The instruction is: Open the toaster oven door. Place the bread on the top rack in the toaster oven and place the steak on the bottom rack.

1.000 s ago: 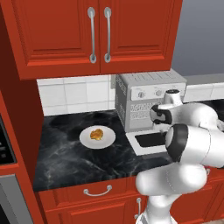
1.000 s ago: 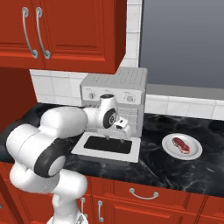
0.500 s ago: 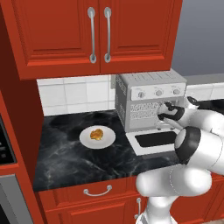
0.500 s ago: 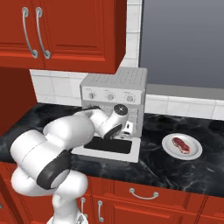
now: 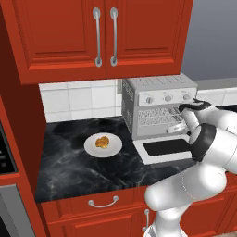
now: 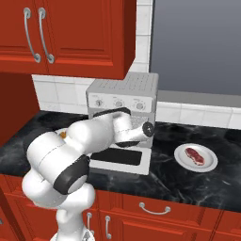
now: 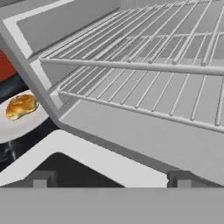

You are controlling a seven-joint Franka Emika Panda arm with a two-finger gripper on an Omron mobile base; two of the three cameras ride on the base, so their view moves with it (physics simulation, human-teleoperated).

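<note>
Swinging rightward since a second ago, the arm now sits in front of the toaster oven [image 5: 157, 109]. Bread [image 5: 102, 141] rests on its white plate [image 5: 115, 147] at left; the toaster oven door [image 5: 164, 149] lies flat — open; gripper [image 7: 109, 178] fingers apart, empty; steak [image 6: 195, 155] plated far right.

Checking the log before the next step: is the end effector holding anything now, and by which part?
Nothing is held. The end effector is empty above the open toaster oven door; the bread and steak lie on their plates.
</note>
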